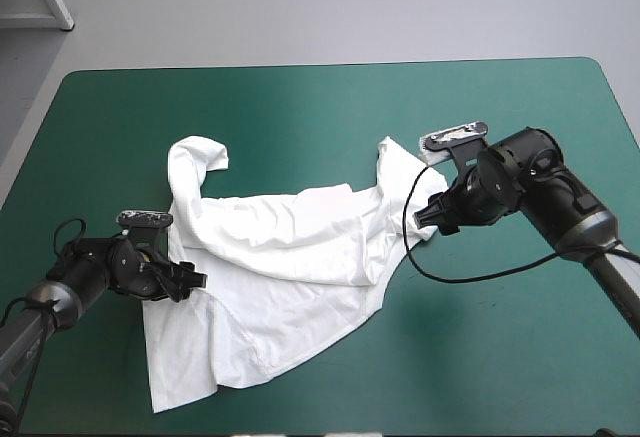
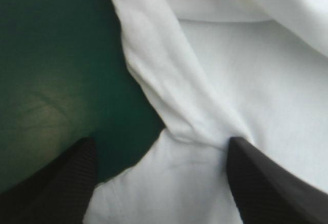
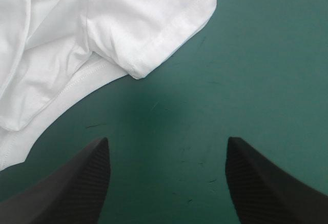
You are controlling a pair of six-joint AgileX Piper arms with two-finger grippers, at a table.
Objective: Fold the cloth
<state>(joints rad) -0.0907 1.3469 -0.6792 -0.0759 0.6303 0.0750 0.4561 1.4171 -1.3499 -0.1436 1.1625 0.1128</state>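
A rumpled white T-shirt [image 1: 285,262] lies mid-table on the teal-green cover [image 1: 300,107]; the left gripper [image 1: 192,280], released, straddles a bunched left edge and may pinch several layers, while the right gripper [image 1: 428,217], also released over bare cover beside the sleeve [image 3: 148,44], may close on nothing.

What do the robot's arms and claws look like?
The left arm and the right arm are black with rounded joints; the right one shows a grey band. The left claw and right claw each have two broad black fin-shaped fingers with a fine woven texture.
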